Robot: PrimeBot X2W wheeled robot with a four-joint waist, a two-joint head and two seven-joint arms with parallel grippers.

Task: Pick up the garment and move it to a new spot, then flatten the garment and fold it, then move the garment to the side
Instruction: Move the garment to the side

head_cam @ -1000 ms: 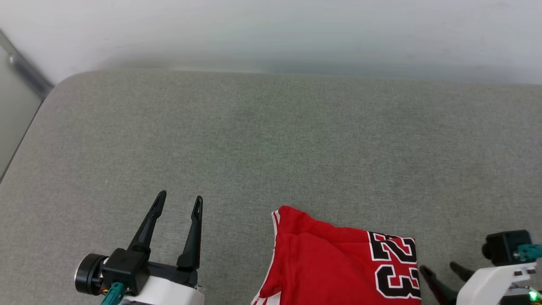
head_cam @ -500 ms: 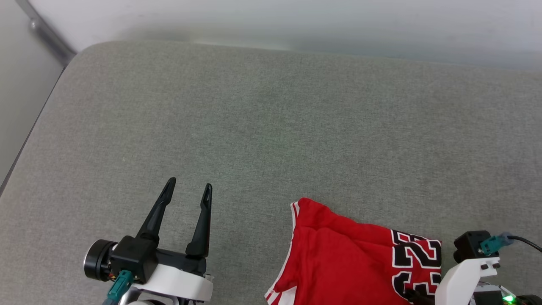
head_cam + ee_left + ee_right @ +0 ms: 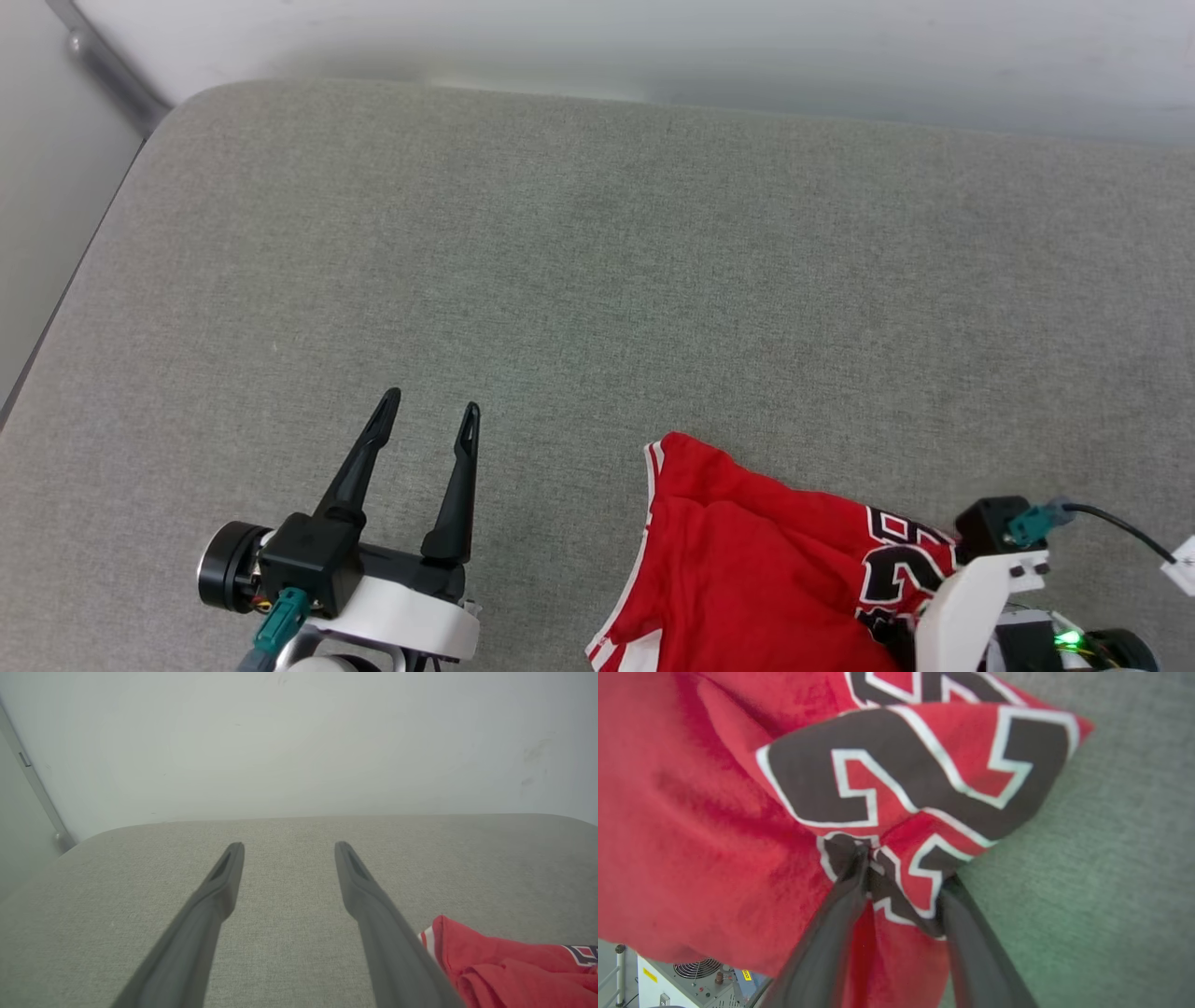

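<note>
Looking for the shirt (image 3: 747, 579), where is it? asks Tom.

It lies low on the grey cushion (image 3: 597, 280), at about five o'clock in the head view, says Ada. It is red, with a black 23 on it. In the right wrist view part of it looks like it hangs past the cushion's near edge.

What holds it? asks Tom.

The right gripper (image 3: 903, 868), says Ada. Its two dark fingers pinch a bunch of cloth right at the number. The cloth puckers up between them.

And the left gripper (image 3: 429, 403)? asks Tom.

It sits at about seven o'clock, beside the shirt but not touching it, says Ada. Its fingers are spread wide and hold nothing. They point toward twelve o'clock, at the pale wall (image 3: 653, 37).

Is the shirt flat? asks Tom.

No, says Ada. It is lumpy, with one part lying over another. I cannot tell if that is a real fold or just a heap.

So how much of the job is done? asks Tom.

Not much, I think, says Ada. The grab is made, but most of the shirt rests on the cushion. I think the lift and the move to a new spot come next. Then it needs smoothing flat, folding, and a last move to the side.
</note>
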